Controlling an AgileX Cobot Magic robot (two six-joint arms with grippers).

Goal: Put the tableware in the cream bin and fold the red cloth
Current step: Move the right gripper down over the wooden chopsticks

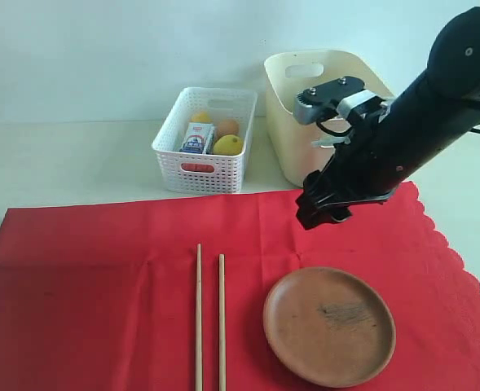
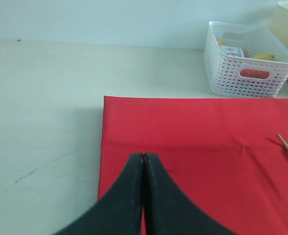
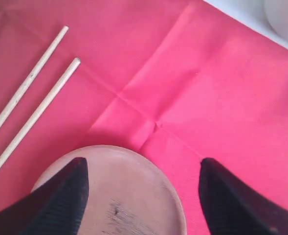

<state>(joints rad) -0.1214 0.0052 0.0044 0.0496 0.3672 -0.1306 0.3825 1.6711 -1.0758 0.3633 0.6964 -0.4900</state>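
right gripper (image 1: 319, 205) spread wide, empty, above plate (image 1: 329, 326) at lower right, jaws seemingly lined up for its rim. left gripper (image 2: 144, 157) pressed together, parked near cloth (image 1: 101, 269) edge. chopsticks (image 1: 210, 318) lower centre on cloth. bin (image 1: 287, 122) upper right, just behind cloth.

No writing can be read in any view. The only printed surface is a blue-and-white label on a small box (image 1: 197, 139) in the white basket (image 1: 207, 173), at about eleven o'clock from the centre of the exterior view. Its characters are too small and blurred to make out.
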